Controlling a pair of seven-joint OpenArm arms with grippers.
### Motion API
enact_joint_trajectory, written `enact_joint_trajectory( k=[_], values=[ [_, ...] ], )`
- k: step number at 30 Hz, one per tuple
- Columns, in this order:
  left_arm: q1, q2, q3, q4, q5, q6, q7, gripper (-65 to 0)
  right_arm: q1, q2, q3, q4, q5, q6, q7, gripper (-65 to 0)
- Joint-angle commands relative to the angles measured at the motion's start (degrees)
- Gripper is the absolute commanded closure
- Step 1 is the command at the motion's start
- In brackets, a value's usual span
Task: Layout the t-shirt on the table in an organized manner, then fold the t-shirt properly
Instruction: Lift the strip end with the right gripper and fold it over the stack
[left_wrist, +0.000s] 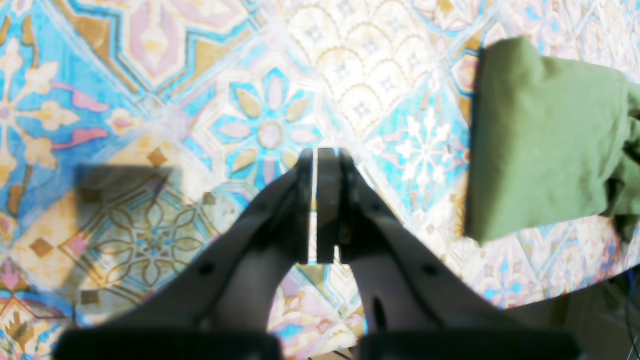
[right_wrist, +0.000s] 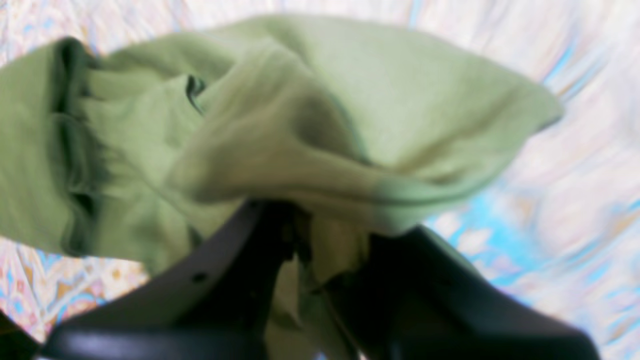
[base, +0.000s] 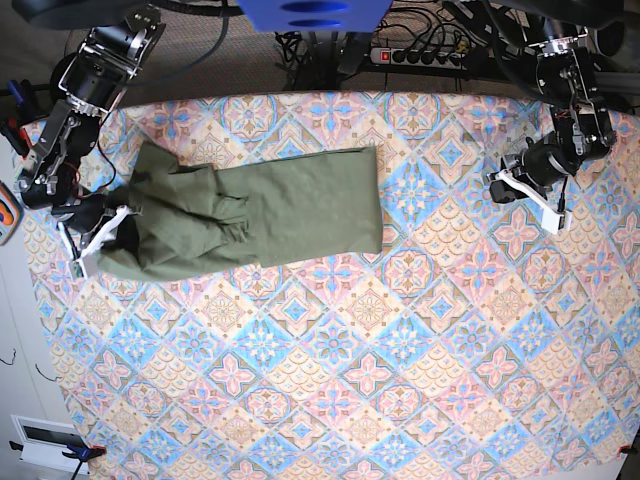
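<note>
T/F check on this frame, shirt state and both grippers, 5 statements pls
1. The right gripper is shut on cloth of the olive-green short-sleeved cotton t-shirt. True.
2. The left gripper also holds the shirt. False: it is shut on nothing, apart from the shirt, over the pastel diamond-tile patterned table.
3. The shirt lies fully flat and smooth. False: its end by the right gripper is bunched and wrinkled, while the other end lies flatter.
4. The shirt sits entirely on the tabletop in the base view. False: its end in the right gripper is lifted off the table.
5. The shirt is spread at the table's middle. False: it sits toward the far edge, on the right arm's side.
</note>
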Motion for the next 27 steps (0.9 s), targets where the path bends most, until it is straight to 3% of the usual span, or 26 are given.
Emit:
enact_joint_trajectory(
  k=[1,7,17,27],
  values=[
    [-0.48,-0.81,-0.21,0.79,-0.71,-0.22,-0.75,-0.6,0.94,0.80,-0.19,3.13,1.52,0.19,1.54,0.0],
    [-0.48,-0.81,-0.21,0.79,-0.71,-0.22,-0.75,-0.6,-1.17,-6.85,-7.23,10.42,1.52,0.19,1.89,0.0],
    [-0.48,-0.81,-0.21,0.79,-0.71,-0.22,-0.75,-0.6,-1.00,-19.07,-15.84,11.04,1.43,0.19,2.06,0.0],
    [-0.30,-0.81,-0.21,0.79,-0.71,-0.22,-0.75,-0.6,-0.91,-20.12,-24.02,8.58,-0.85,0.19,2.86,-0.1]
  ],
)
